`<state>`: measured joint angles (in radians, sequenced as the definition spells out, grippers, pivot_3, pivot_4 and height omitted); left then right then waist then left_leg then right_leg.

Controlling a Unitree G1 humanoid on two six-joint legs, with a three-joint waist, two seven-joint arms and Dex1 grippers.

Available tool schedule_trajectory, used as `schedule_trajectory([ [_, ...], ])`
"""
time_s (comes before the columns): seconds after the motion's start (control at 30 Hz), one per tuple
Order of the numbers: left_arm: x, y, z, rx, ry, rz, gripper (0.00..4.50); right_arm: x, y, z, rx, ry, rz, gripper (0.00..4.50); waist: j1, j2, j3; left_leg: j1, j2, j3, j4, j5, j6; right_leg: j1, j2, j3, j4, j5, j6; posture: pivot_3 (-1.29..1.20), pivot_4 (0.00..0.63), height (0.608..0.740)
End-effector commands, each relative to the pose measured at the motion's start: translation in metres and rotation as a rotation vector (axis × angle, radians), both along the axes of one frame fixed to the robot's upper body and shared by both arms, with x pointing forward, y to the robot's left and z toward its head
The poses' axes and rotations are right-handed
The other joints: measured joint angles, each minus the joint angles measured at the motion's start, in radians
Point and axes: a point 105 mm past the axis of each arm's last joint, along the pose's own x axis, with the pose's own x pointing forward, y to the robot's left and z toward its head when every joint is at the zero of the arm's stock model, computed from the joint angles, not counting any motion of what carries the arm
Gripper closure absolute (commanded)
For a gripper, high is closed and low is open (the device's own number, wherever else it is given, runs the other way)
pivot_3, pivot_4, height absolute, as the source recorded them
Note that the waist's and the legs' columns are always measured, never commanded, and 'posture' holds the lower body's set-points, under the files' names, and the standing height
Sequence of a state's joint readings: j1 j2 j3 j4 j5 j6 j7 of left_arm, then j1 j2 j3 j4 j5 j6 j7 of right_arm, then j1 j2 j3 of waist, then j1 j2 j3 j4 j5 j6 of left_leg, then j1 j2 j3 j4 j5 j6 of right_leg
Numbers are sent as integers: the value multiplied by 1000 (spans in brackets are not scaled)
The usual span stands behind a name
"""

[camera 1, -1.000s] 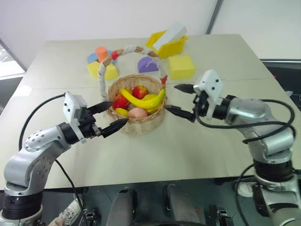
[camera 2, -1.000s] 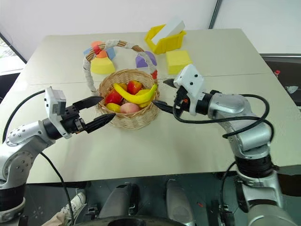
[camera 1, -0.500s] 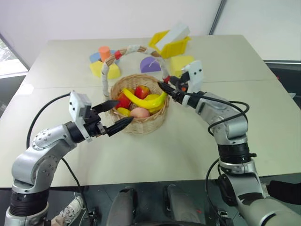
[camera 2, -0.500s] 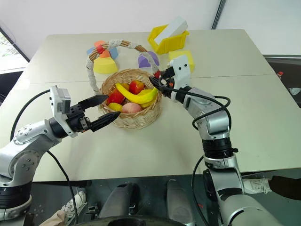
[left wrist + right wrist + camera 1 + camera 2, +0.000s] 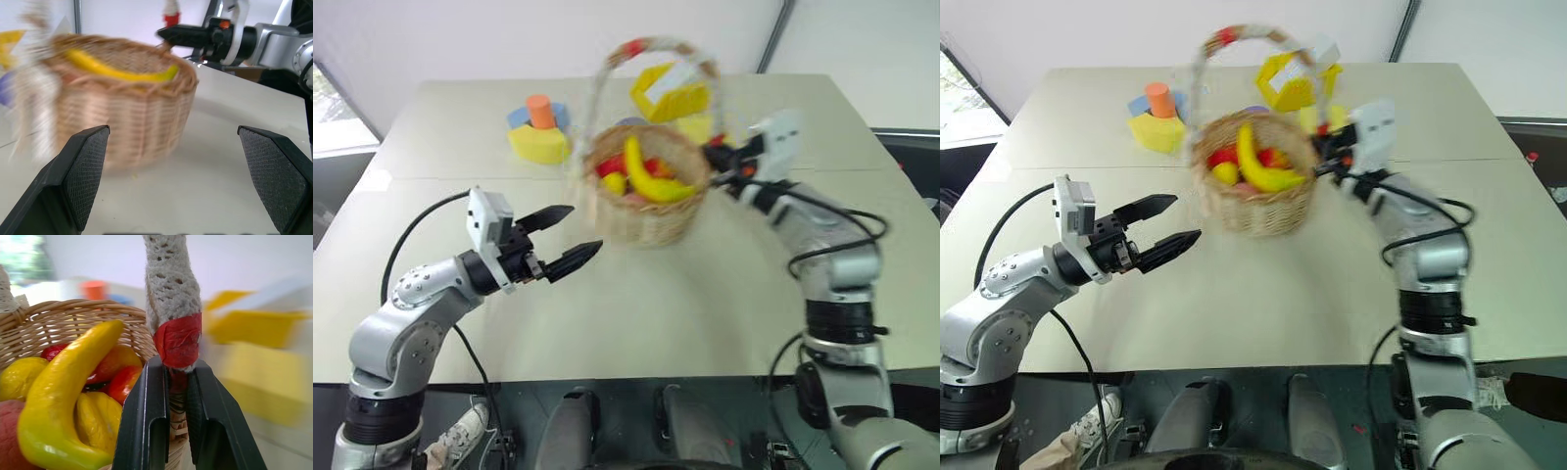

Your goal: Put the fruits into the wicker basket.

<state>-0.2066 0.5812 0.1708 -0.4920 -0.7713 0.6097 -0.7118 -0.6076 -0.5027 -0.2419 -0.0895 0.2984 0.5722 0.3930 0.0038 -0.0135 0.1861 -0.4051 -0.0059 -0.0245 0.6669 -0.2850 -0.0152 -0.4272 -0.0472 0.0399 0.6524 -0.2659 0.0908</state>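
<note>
Wicker basket point(image 5: 651, 201) blurred, at counter point(image 5: 460, 117) centre, banana point(image 5: 651, 176) and red fruit inside. Right gripper point(image 5: 720, 162) at basket's 3 o'clock rim, seemingly clamped on handle base. Left gripper point(image 5: 563, 238) at 8 o'clock, fingers spread, apart from basket. Foam blocks point(image 5: 540, 132) at 10 o'clock.

Both head cameras look forward and down from above the near edge of the table point(image 5: 636, 323), taking in its whole top. The wicker basket point(image 5: 651, 201) sits just above picture centre, the left gripper point(image 5: 563, 238) at about 9 o'clock, the right gripper point(image 5: 720, 162) at about 2 o'clock. The two eyes share nearly the same scene, slightly offset sideways.

The left wrist camera looks level along its own fingers point(image 5: 85, 169), low over the tabletop, with the basket point(image 5: 122, 122) near and the right gripper point(image 5: 171, 34) beyond at 1 o'clock.

The right wrist camera sits very close to the basket handle point(image 5: 173, 298), looking over the rim at the banana point(image 5: 63, 396).
</note>
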Motion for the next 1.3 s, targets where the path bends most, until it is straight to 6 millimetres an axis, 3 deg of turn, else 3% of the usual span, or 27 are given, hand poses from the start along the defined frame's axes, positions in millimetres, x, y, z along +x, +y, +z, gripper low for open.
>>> schedule_trajectory([
  [0.03,0,-7,7,-5,-33,-38,0,-12,-67,24,-42,-104,-241,4486,-1,0,0,0,0,0,0,0,0,0,0,0,0,0,0,0,150,740],
  [0.2,3,-13,7,-3,-31,-62,0,-14,-119,19,-21,-84,-452,4486,-27,0,0,2,2,3,0,0,0,0,2,2,0,0,0,0,150,740],
  [0.33,4,-14,7,-3,-31,-67,0,-11,-132,4,2,-37,-496,4486,-37,1,0,5,3,6,-1,0,0,0,4,5,3,0,0,0,150,740],
  [0.43,4,-14,6,-3,-31,-65,0,-12,-132,2,9,-32,-488,3145,-43,2,0,5,3,6,-1,0,0,0,4,5,4,0,0,0,150,740],
  [0.57,5,-10,5,-1,-27,-43,0,-23,-139,11,-40,-58,-517,1028,-43,2,0,5,3,6,-1,0,0,0,4,5,4,0,0,0,150,740],
  [0.8,20,14,-10,37,33,95,0,-70,-164,14,-135,-55,-515,1028,-15,2,0,5,3,6,-1,0,1,1,3,5,3,0,0,0,150,740],
  [0.93,28,33,-27,78,60,194,0,-87,-141,1,-174,-15,-320,1028,-21,2,0,8,3,6,-1,0,1,4,4,5,2,0,0,0,150,740],
  [1.1,33,68,-57,103,128,338,0,-99,-61,-35,-184,91,90,1028,-33,3,0,16,6,7,-3,-1,2,10,7,7,2,0,0,0,150,740],
  [1.2,34,84,-69,128,138,421,0,-104,-29,-62,-212,162,226,1028,-27,3,0,18,6,6,-2,-1,2,13,7,6,2,0,0,0,150,740],
  [1.3,30,93,-75,129,140,469,0,-99,-12,-85,-197,194,277,1028,-20,2,0,18,6,6,-2,-1,2,15,6,5,-1,-1,0,0,150,740],
])
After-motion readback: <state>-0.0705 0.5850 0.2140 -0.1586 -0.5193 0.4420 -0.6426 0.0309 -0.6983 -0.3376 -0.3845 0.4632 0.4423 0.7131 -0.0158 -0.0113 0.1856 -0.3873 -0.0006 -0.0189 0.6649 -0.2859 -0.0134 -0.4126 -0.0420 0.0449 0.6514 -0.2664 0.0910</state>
